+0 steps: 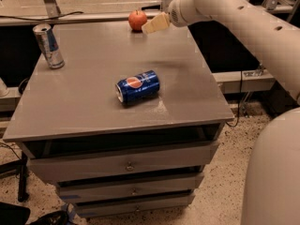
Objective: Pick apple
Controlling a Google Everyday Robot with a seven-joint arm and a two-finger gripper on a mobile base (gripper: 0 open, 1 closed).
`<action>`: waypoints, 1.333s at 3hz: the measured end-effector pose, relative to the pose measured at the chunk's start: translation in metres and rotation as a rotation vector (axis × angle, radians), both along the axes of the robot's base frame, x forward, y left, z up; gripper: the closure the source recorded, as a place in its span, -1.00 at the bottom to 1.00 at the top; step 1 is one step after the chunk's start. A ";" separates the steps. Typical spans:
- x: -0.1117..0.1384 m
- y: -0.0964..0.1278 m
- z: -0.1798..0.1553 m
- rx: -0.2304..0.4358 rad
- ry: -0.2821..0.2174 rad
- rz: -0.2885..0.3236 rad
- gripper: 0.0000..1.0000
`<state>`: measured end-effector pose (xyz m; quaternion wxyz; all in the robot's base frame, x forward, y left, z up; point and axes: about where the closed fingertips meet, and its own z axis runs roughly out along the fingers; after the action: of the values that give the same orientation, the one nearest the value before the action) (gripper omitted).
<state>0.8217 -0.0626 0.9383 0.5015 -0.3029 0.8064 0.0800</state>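
The gripper is seen just beside the apple, which sits at the far edge of the table; whether the gripper is spread or closed cannot be told; the apple could be nudged off that edge by an off-centre approach; a Pepsi logo is shown on the toppled blue can, well short of the gripper; nothing can be read on the upright slim can.

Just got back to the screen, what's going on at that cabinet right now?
The robot's gripper hovers at the far edge of the grey cabinet top, right beside the apple, on its right as seen here. The apple sits on the surface, not yet lifted. A blue soda can lies on its side mid-top, and a slim silver can stands at the far left.
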 end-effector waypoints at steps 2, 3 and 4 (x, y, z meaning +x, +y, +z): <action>0.025 0.036 -0.031 0.053 0.005 0.039 -1.00; 0.045 0.054 -0.036 0.076 -0.015 0.070 -1.00; 0.062 0.069 -0.039 0.091 -0.029 0.087 -1.00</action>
<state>0.8834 0.0068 0.8992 0.5223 -0.3158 0.7807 0.1340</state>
